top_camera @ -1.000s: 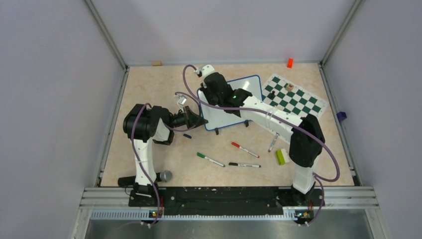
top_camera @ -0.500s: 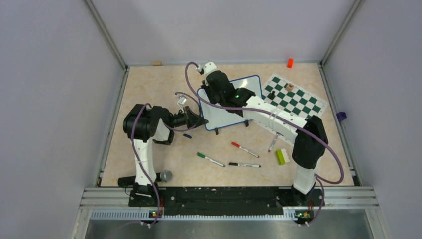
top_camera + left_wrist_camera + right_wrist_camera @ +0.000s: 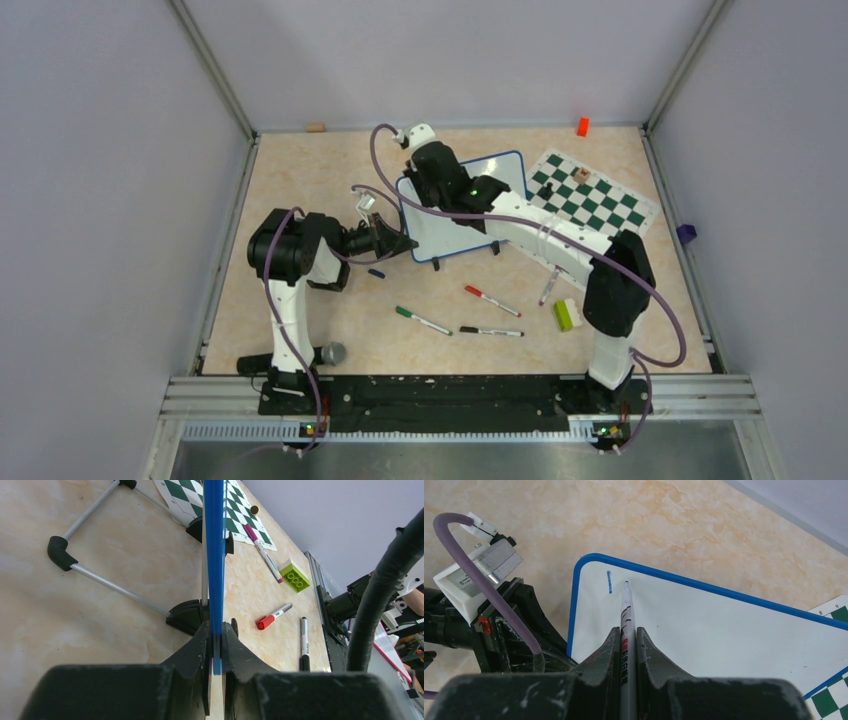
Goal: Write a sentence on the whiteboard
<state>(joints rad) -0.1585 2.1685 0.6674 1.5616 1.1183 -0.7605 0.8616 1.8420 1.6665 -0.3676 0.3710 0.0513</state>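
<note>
Right gripper (image 3: 626,632) is clenched on a marker (image 3: 626,607), and the marker's tip meets the whiteboard (image 3: 724,630) at the gripper's 12 o'clock, near the board's top-left corner. A short blue stroke (image 3: 609,582) lies just at 9 o'clock of the tip; only the right wrist view shows it. Left gripper (image 3: 216,630) is clamped on the board's blue frame, seen edge-on in the left wrist view, which alone shows the metal stand legs (image 3: 115,587). From above, the board sits at 12 o'clock of the table's middle, with the chess mat (image 3: 590,195) at its 3 o'clock and a red-capped marker (image 3: 492,300) at its 6 o'clock.
</note>
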